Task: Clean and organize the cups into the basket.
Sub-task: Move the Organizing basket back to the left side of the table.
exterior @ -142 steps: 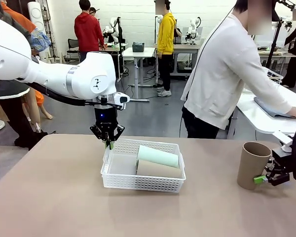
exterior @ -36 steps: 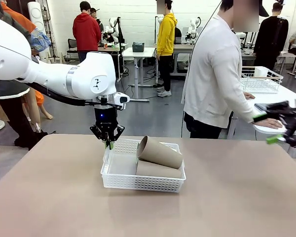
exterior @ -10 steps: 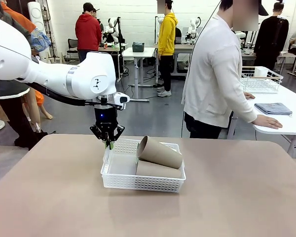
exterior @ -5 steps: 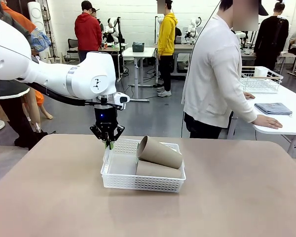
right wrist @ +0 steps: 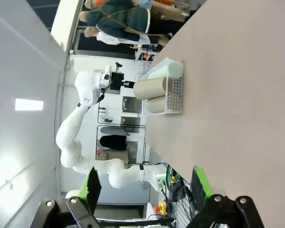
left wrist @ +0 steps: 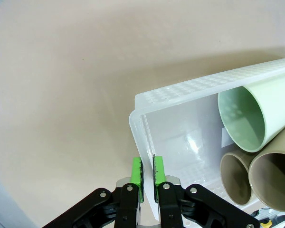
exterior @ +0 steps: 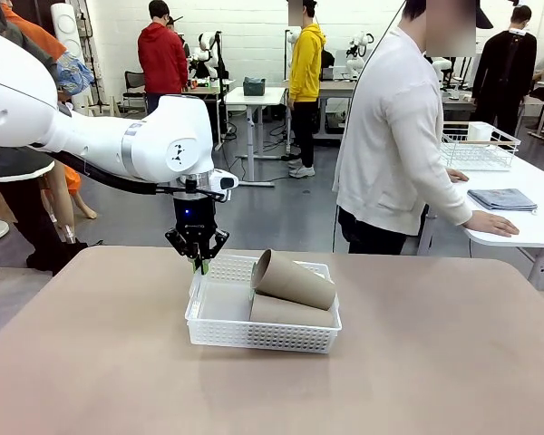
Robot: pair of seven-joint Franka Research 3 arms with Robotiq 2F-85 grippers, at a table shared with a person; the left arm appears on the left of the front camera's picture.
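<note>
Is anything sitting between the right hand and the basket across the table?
Nothing visible does. From the open right hand the bare tabletop runs straight to the basket, where three cups lie on their sides. The left hand is shut on the basket's far left rim.

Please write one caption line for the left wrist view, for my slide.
Left gripper shut on the white basket wall; one mint green cup and two tan cups lie inside.

bright even overhead light, soft shadows, sharp focus, wrist views bent at edges
</note>
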